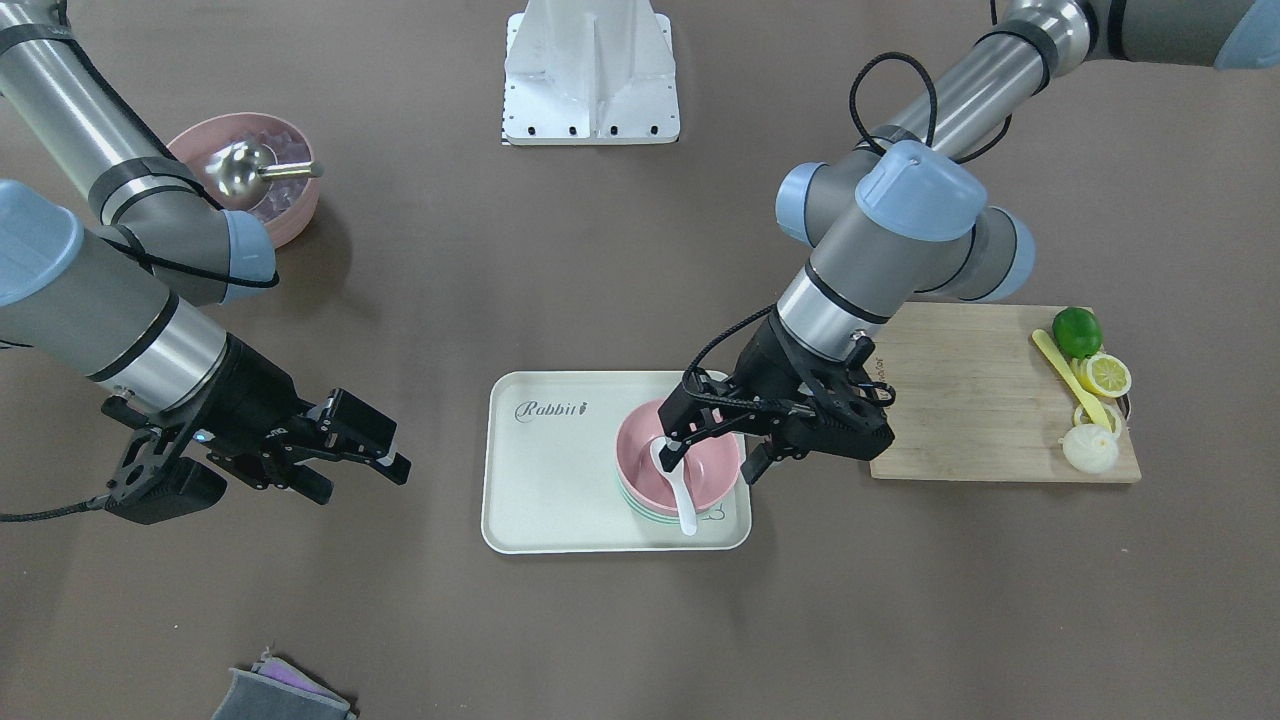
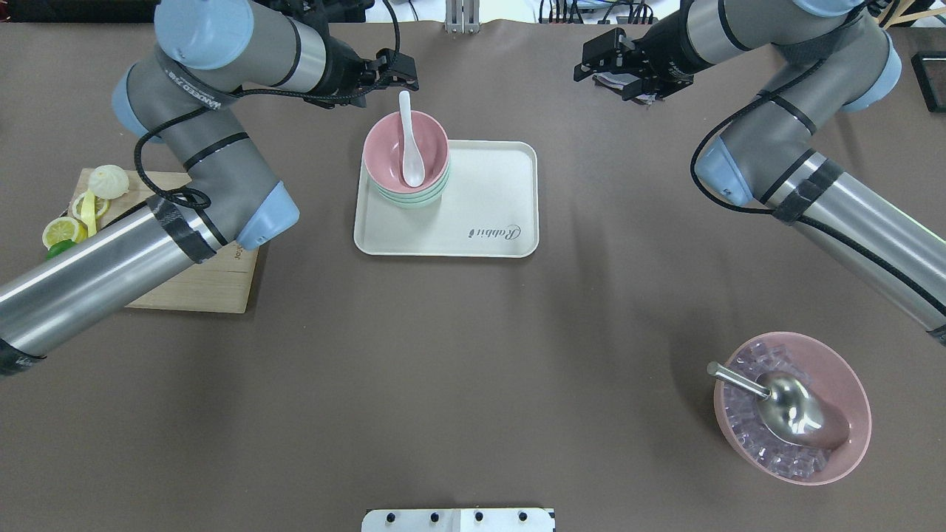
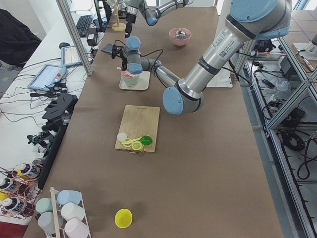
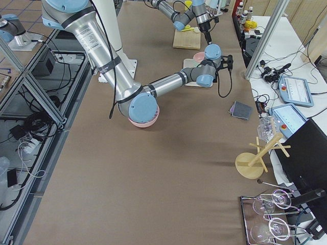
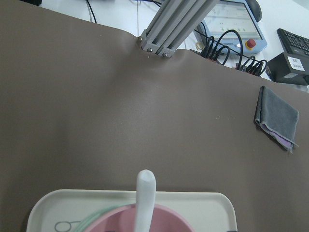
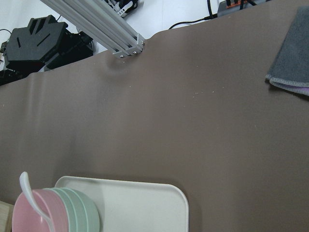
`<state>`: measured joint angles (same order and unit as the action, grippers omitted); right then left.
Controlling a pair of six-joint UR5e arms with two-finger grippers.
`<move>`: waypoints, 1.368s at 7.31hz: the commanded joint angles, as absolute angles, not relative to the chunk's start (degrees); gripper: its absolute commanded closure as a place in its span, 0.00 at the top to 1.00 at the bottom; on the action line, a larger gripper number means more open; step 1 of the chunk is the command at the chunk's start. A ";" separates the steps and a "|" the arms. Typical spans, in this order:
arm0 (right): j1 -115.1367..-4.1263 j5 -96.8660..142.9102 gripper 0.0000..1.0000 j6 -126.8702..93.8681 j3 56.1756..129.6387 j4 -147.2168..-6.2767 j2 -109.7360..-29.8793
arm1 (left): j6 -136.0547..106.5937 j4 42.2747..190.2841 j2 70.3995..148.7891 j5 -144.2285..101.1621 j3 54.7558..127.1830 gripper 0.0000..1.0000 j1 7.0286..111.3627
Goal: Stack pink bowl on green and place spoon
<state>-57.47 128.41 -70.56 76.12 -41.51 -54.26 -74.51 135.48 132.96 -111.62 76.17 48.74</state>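
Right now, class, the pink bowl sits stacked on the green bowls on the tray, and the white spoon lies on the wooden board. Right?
No. The overhead view shows the white spoon in the pink bowl, not on the wooden board. The pink bowl does sit stacked on the green bowls on the tray.

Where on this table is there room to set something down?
Free: the tray's printed half beside the bowl stack, and the tabletop between tray and ice bowl. Crowded: the cutting board's fruit end and the stack, near the left end effector.
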 commanded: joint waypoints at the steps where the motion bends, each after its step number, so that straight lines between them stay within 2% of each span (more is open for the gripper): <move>1: -62.98 133.91 1.00 -64.03 77.25 -41.66 -59.03 | -74.36 135.88 127.04 -114.68 80.57 0.98 52.45; 3: -68.44 137.97 1.00 -49.03 77.43 -45.40 -65.45 | -72.34 133.61 116.78 -116.61 87.68 0.98 56.66; 5: -71.79 138.78 1.00 -34.27 79.62 -54.19 -72.65 | -42.37 125.90 108.34 -129.50 89.37 0.98 70.86; 6: -72.68 136.69 1.00 -27.93 82.24 -61.62 -75.90 | -25.74 121.25 102.28 -129.64 90.60 0.98 73.62; 7: -73.47 131.88 1.00 -18.81 87.14 -73.27 -77.85 | -16.35 117.37 100.22 -129.46 90.79 0.98 75.83; 8: -75.91 126.96 1.00 -6.63 92.23 -91.83 -77.61 | -12.78 115.25 98.02 -129.46 90.88 0.98 77.07; 9: -77.42 124.22 1.00 5.59 94.63 -103.85 -75.87 | -12.66 115.75 95.13 -129.55 90.27 0.98 76.99; 10: -77.95 124.45 1.00 9.19 93.87 -103.97 -79.24 | -12.48 116.27 93.62 -129.64 89.48 0.98 77.08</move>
<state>-76.67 126.08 0.30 92.71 -96.79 -77.20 -13.73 116.18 96.17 -129.51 90.25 76.74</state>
